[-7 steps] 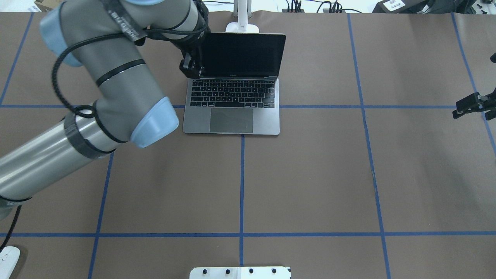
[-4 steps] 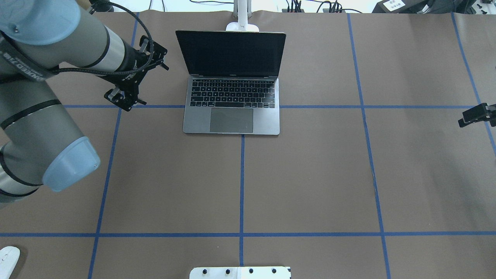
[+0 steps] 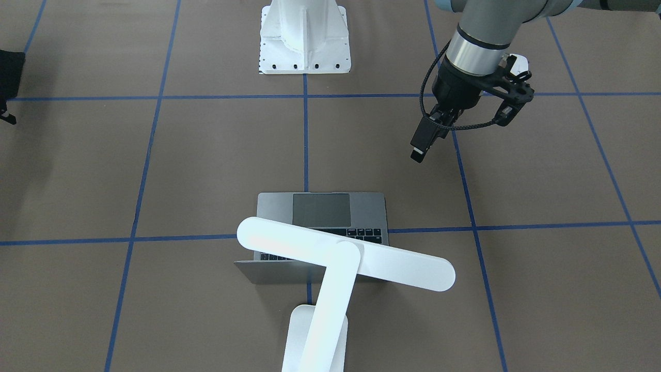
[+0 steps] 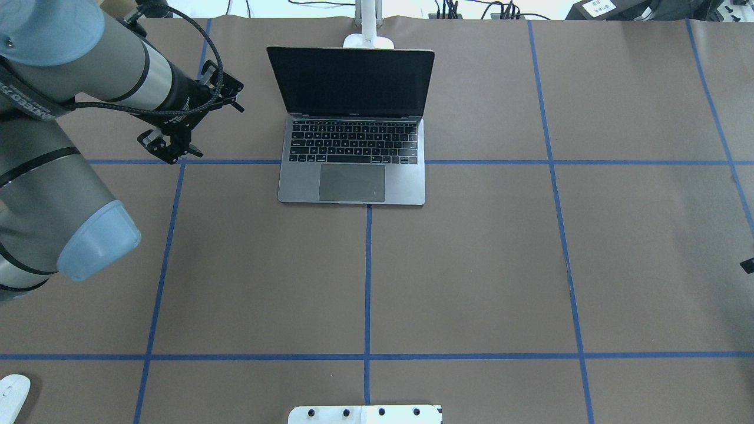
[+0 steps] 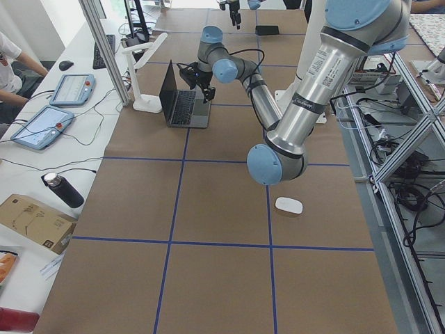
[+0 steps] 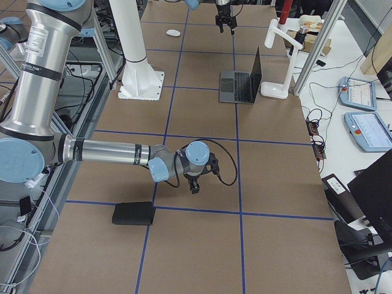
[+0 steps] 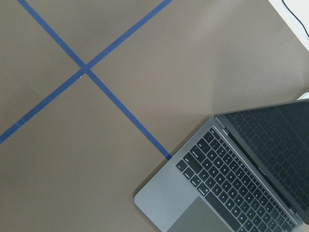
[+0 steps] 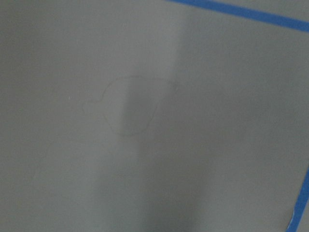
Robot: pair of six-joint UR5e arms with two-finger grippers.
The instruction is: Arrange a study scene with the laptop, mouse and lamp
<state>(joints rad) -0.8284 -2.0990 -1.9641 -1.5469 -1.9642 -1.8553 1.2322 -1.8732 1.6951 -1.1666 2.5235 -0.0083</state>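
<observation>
The laptop (image 4: 353, 182) stands open at the table's far middle, its screen dark. It also shows in the left wrist view (image 7: 227, 193). The white lamp (image 3: 346, 253) stands behind it, its bar head over the lid; its base (image 4: 368, 41) is at the far edge. The white mouse (image 4: 12, 394) lies at the near left corner, far from both. My left gripper (image 4: 162, 150) hangs empty and looks open, left of the laptop. My right gripper (image 6: 194, 185) is low over bare paper on the right; it is open.
The white bolted pedestal (image 4: 365, 414) sits at the near middle edge. A black mat (image 6: 135, 213) lies near the right end of the table. Blue tape lines cross the brown paper. Tablets and cables lie beyond the far edge.
My left gripper has left the laptop lid's left edge and swung away to the left. My right gripper has moved toward the robot, almost out of the overhead view. The laptop has not moved.
</observation>
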